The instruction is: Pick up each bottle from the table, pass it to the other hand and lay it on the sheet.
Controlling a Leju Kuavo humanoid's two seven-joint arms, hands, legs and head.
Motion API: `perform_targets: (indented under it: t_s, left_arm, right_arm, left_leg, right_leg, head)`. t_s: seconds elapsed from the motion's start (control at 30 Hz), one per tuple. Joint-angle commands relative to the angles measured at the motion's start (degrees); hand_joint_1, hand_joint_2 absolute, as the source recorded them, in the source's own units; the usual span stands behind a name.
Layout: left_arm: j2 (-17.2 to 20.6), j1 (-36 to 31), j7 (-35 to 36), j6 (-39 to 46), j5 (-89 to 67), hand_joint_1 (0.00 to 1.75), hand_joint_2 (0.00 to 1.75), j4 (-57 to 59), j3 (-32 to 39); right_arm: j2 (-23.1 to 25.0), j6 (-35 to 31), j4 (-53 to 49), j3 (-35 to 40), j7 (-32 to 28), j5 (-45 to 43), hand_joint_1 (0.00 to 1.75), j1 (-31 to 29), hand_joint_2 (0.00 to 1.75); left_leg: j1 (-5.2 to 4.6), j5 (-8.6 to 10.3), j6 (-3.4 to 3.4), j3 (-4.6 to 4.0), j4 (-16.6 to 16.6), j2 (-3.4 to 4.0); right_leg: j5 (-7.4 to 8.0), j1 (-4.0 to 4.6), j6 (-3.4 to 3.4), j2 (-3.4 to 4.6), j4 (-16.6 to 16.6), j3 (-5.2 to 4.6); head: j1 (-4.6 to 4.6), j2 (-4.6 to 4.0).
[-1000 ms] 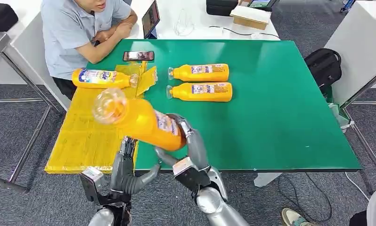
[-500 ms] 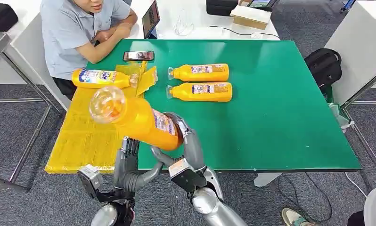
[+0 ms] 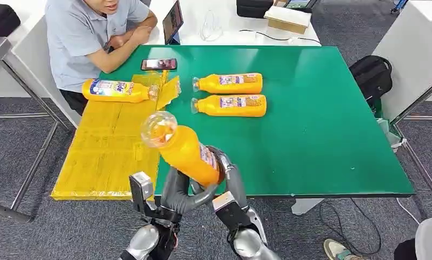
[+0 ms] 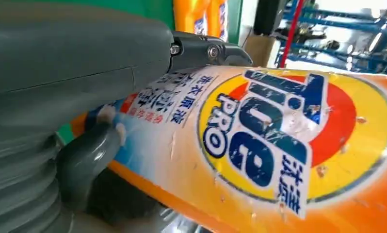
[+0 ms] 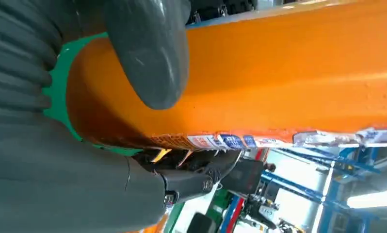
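An orange detergent bottle with a clear cap hangs tilted over the table's near edge, cap pointing up and away. My right hand grips its base; in the right wrist view the thumb lies across the orange body. My left hand reaches to the lower body from below and the left, still open and not yet gripping it. One more bottle lies on the yellow sheet. Two others lie side by side on the green table.
A person in a grey shirt sits at the table's far left corner, arms folded beside a phone. A black bag stands on the floor at the right. A white table with boxes stands behind.
The held bottle has swung right, toward the middle, and stands more upright. My left hand has risen from beside the sheet's edge and come, still open, to the bottle under my right hand.
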Motion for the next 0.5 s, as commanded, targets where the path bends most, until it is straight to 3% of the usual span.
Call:
perform_targets:
  t_s: [0.03, 0.5]
  left_arm:
    - [2.2, -1.8, -1.8, 1.4, 1.0, 0.00, 1.75, 2.0, -3.9]
    - [2.3, -2.1, -1.9, 5.0, 2.0, 0.00, 1.75, 1.6, -2.2]
  right_arm:
    - [-0.5, 1.5, 4.5, -0.1, -0.3, -0.5, 1.75, -2.2, 1.75]
    - [0.1, -3.0, 11.0, 5.2, -1.7, 7.0, 1.75, -3.9, 1.75]
  left_leg:
    - [0.02, -0.10, -0.07, 0.34, -0.1, 0.05]
    - [0.02, -0.05, -0.05, 0.20, -0.1, 0.06]
  right_leg:
    - [-0.10, 0.05, -0.12, -0.04, -0.1, 0.33]
    - [-0.05, 0.04, -0.09, 0.02, -0.1, 0.21]
  head:
    - [0.00, 0.00]
    - [0.00, 0.00]
